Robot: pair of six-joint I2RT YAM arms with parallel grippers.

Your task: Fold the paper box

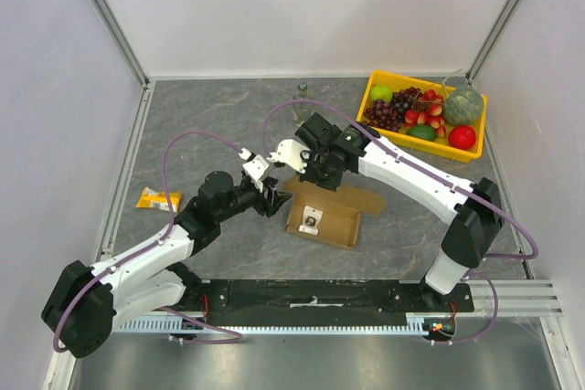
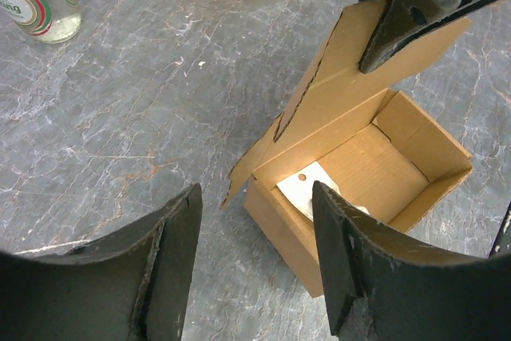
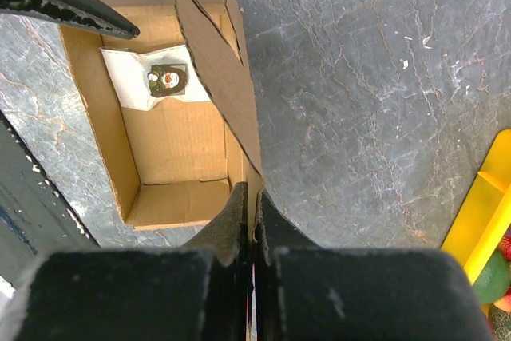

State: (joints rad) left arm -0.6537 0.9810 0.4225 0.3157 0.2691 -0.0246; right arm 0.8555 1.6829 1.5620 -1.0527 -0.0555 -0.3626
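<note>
Working on the paper box [image 1: 322, 216] at mid-table, just ahead of both arms: already squared into an open tray, with a white printed slip [image 3: 156, 77] lying on the floor inside. Pinching the raised lid flap [image 2: 351, 77] with the right gripper [image 3: 251, 197], closed all the way down on the cardboard edge at a back corner. Hovering the left gripper [image 2: 255, 197] spread wide and empty just beside the back-left corner, touching nothing. Judged to be at the lid-closing step, well past halfway. To do it well: swing the flap over in an arc about its crease rather than shoving it flat, brace the near wall with the left gripper so as not to skid the box, and steer the angled side pieces inside the walls before pressing down. Possibly a tuck tab at the flap's free edge, though hard to tell from these angles. Underneath, a grey marbled table [image 1: 201, 125], smooth and likely slippery for light cardboard. Around, white walls [image 1: 274, 6] on aluminium framing [image 1: 110, 15]; at the far right a yellow tray [image 1: 377, 89] of fruit [image 1: 425, 111], near it a glass bottle [image 1: 301, 93], off to the left a small yellow packet [image 1: 158, 198], all well apart from the box.
</note>
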